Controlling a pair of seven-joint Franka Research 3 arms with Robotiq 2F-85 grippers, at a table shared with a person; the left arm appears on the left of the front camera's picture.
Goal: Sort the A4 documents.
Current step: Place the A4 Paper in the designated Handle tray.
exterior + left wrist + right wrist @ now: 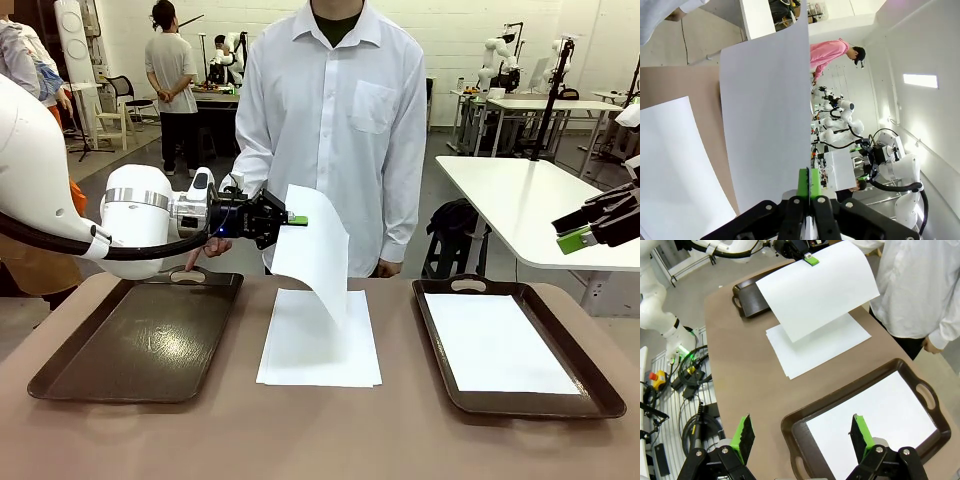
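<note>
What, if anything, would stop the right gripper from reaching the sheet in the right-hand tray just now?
Probably nothing, so yes: the right gripper hangs open over the sheet in the right-hand tray, with nothing between them.

The front camera sits well above the table top at the robot's edge of the table [330,440] and faces across it to the person [335,120] at the far edge. The left wrist camera is rolled sideways, very close behind the lifted sheet [765,115], which blocks much of the table. The right wrist camera hangs high, apparently off the table's right edge, looking down. With the front view it shares the left tray [736,292], the right tray [790,422], the stack [820,347] and that sheet.
</note>
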